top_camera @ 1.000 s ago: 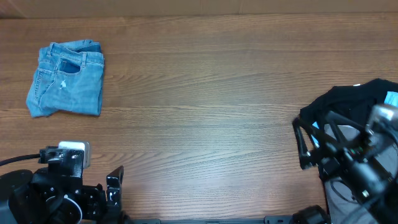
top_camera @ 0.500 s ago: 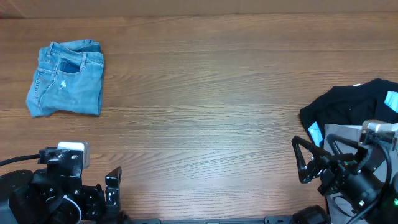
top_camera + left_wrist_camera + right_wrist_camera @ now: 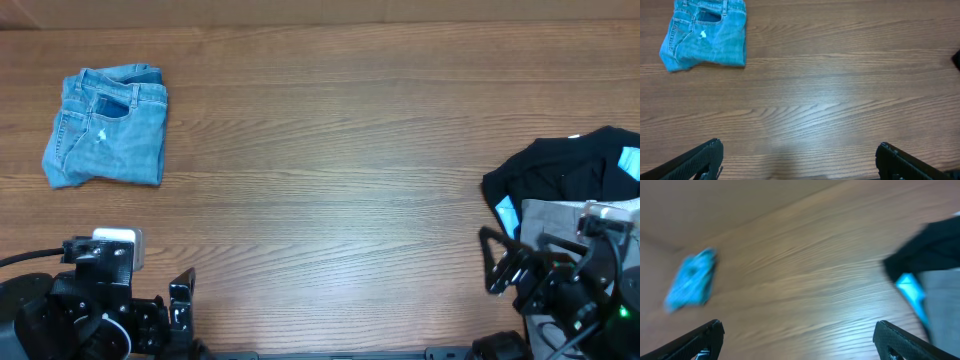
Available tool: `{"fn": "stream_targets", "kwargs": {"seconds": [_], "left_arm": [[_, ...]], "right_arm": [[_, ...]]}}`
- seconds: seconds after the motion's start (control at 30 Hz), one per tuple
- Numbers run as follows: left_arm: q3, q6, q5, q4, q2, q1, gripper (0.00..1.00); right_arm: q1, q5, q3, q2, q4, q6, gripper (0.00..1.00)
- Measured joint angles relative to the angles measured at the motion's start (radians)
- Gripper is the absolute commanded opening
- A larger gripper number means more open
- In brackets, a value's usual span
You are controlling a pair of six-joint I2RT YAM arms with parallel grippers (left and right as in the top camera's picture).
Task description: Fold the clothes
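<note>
The light-blue jeans [image 3: 108,127] lie folded into a compact bundle at the far left of the table, a front pocket facing up. They also show in the left wrist view [image 3: 705,33] and, blurred, in the right wrist view [image 3: 691,278]. My left gripper [image 3: 180,300] is open and empty at the near left edge, well short of the jeans; its fingers frame bare table in the left wrist view [image 3: 800,160]. My right gripper [image 3: 515,265] is open and empty at the near right, beside the dark pile; it also shows in the right wrist view [image 3: 800,340].
A black garment [image 3: 565,170] lies at the right edge, with a plain grey garment [image 3: 560,215] and a bit of bright blue cloth [image 3: 507,213] beside it. Both show blurred in the right wrist view, black [image 3: 935,245] and grey [image 3: 945,305].
My right arm has drawn back toward the near right edge, off the black garment, uncovering the grey one. The jeans and my left arm have not moved.
</note>
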Motion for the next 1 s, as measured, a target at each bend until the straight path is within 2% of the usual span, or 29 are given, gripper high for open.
{"fn": "stream_targets", "kwargs": {"seconds": [0.17,0.2,0.3,0.37,0.43,0.5,0.6,0.83,1.0], "left_arm": [[0.0,0.0,0.0,0.0,0.0,0.0,1.0],[0.0,0.0,-0.001,0.0,0.0,0.0,1.0],[0.0,0.0,-0.003,-0.001,0.0,0.0,1.0],[-0.001,0.0,-0.004,0.0,0.0,0.0,1.0],[-0.001,0.0,-0.004,0.0,0.0,0.0,1.0],[-0.001,0.0,-0.004,0.0,0.0,0.0,1.0],[-0.001,0.0,-0.004,0.0,0.001,0.0,1.0],[-0.001,0.0,-0.004,0.0,0.001,0.0,1.0],[-0.001,0.0,-0.004,0.0,0.001,0.0,1.0]], "right_arm": [[-0.095,0.173,-0.155,-0.097,0.016,0.0,1.0],[-0.099,0.204,-0.213,-0.134,0.064,0.0,1.0],[-0.116,0.246,-0.441,-0.26,0.492,-0.011,1.0],[-0.121,0.253,-0.549,-0.322,0.581,-0.019,1.0],[-0.126,0.243,-0.775,-0.417,0.7,-0.026,1.0],[-0.126,0.232,-0.872,-0.456,0.776,-0.027,1.0],[-0.127,0.19,-1.054,-0.582,0.819,-0.029,1.0],[-0.2,0.106,-1.199,-0.621,0.925,-0.028,1.0],[-0.208,0.081,-1.217,-0.622,0.936,-0.026,1.0]]}}
